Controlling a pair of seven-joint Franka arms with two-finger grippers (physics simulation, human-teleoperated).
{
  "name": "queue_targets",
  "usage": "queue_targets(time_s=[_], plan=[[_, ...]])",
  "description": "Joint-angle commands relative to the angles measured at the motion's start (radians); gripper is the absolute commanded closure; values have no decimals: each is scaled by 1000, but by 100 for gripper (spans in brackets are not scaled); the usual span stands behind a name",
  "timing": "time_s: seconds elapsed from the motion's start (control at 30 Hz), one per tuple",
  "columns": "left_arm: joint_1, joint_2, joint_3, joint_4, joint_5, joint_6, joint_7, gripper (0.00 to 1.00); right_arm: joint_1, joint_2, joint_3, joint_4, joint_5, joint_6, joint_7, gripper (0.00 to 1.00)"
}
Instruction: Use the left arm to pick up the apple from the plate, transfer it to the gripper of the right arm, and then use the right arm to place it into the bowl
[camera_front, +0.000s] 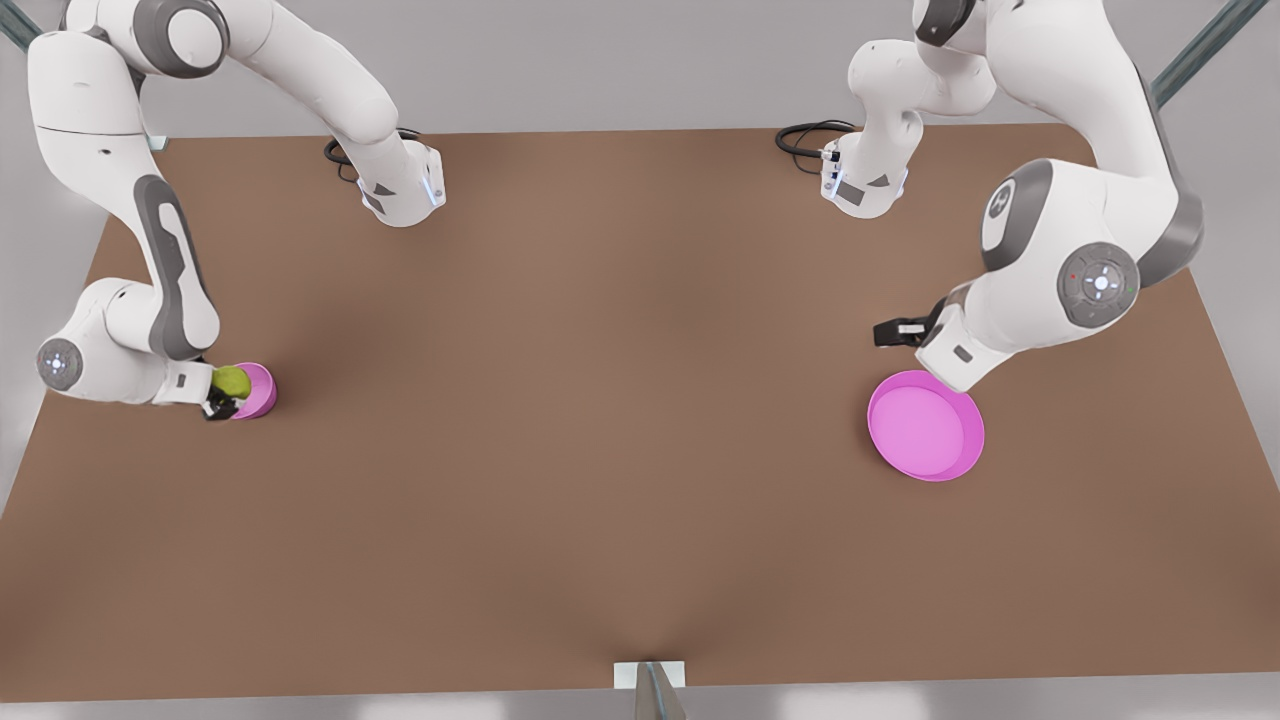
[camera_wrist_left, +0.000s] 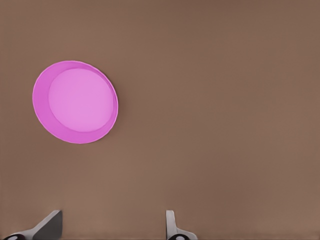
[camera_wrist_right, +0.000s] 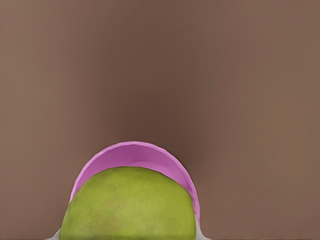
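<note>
right gripper (camera_front: 222, 398) holds apple (camera_front: 231, 381) over bowl (camera_front: 256, 390) | left gripper (camera_front: 897, 332) parted above plate (camera_front: 925, 427)

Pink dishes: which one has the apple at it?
The small deep bowl, at the right gripper; the apple sits over it. The wide plate is empty.

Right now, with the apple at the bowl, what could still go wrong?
1. The right gripper holds the apple at the bowl's near rim, not clearly over its middle; released here, it might catch the rim and roll onto the table.
2. The bowl is small, so lowering further could nudge or tip it.
3. The left gripper waits open near the plate; a careless retreat might clip its rim.
</note>
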Motion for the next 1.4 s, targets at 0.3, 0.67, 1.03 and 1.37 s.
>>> queue_targets(time_s=[0.3,0.67,1.03,1.37], plan=[[-1,13,0,0,0,-11,-22,0,-39,3,-1,-67,4,160,-3,0],[-35,4,-35,10,122,9,-29,0,228,12,31,398,68,-311,1380,0],[-12,6,-34,17,115,-78,-27,0,639,-141,-133,733,151,-935,2651,0],[-18,7,-35,14,109,-107,-26,0,686,-250,-213,579,159,-829,2646,0]])
